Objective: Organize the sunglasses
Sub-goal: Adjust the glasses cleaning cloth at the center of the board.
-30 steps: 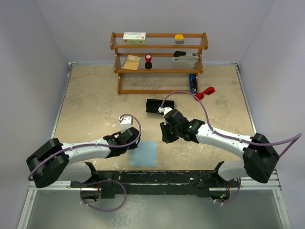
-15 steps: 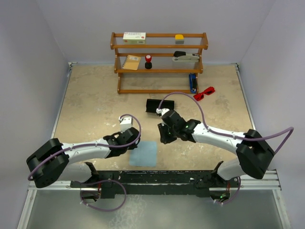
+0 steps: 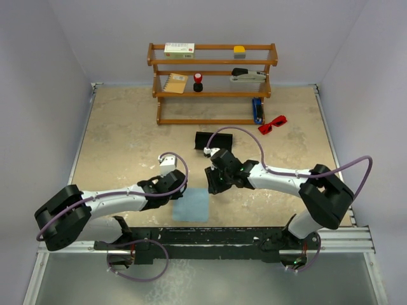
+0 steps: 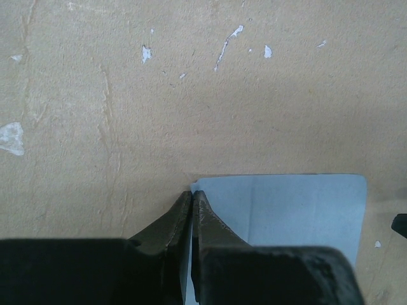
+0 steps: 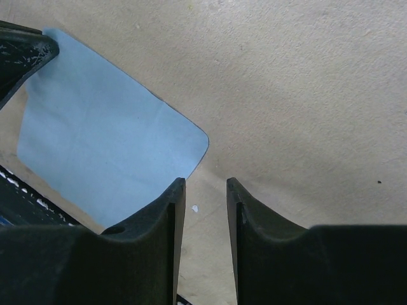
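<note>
The right gripper (image 5: 205, 185) hung over the tan table (image 5: 299, 82), its two dark fingers (image 5: 159, 241) parted with only bare surface showing in the gap. A light blue cloth (image 5: 102, 152) lay flat to the left, and its rounded corner pointed toward the gap, just beside the left-hand finger. A dark scuffed part (image 5: 22, 47) overlapped the cloth's upper left corner. A small white fleck (image 5: 194, 208) marked the table between the fingers. A black strip (image 5: 28, 200) ran along the cloth's lower left edge.
</note>
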Available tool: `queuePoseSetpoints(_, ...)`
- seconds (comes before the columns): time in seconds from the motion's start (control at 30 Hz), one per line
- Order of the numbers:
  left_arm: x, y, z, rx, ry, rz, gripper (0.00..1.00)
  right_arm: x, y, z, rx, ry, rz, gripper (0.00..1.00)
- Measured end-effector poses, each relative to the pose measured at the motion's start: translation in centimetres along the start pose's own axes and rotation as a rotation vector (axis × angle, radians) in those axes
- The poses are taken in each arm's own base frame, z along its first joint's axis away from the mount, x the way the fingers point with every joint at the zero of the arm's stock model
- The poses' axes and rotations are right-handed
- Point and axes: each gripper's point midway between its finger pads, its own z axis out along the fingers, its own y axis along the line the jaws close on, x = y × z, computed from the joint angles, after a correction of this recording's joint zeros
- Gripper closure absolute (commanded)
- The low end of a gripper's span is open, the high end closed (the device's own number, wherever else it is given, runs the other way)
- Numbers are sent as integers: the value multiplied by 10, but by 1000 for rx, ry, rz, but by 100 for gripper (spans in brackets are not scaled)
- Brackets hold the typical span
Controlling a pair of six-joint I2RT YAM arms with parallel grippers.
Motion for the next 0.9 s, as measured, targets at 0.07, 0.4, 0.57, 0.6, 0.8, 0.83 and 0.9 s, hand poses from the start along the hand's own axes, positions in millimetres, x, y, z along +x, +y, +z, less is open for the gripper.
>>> queuePoseSetpoints(0.07,0,1,0,-2,2,2,100,1,1,3,-3,1,4,64)
queuePoseSetpoints(0.4,1,2,-1,-6,5,11,100,10,8,16,-29,23,16,63)
queuePoseSetpoints(0.57,1,2,-1,-6,5,12,100,6,15,20,-48,5,11,63)
queuePoseSetpoints(0.6,1,3,-1,-6,5,12,100,5,16,21,-51,2,10,63)
queuePoseSetpoints(0.8,1,3,-1,-7,6,13,100,3,19,24,-59,-8,8,67)
queuePoseSetpoints(0.83,1,3,-2,-7,6,13,100,2,19,24,-60,-11,8,67)
queuePoseSetpoints(0.9,1,3,-2,-7,6,13,100,1,20,25,-62,-13,10,67)
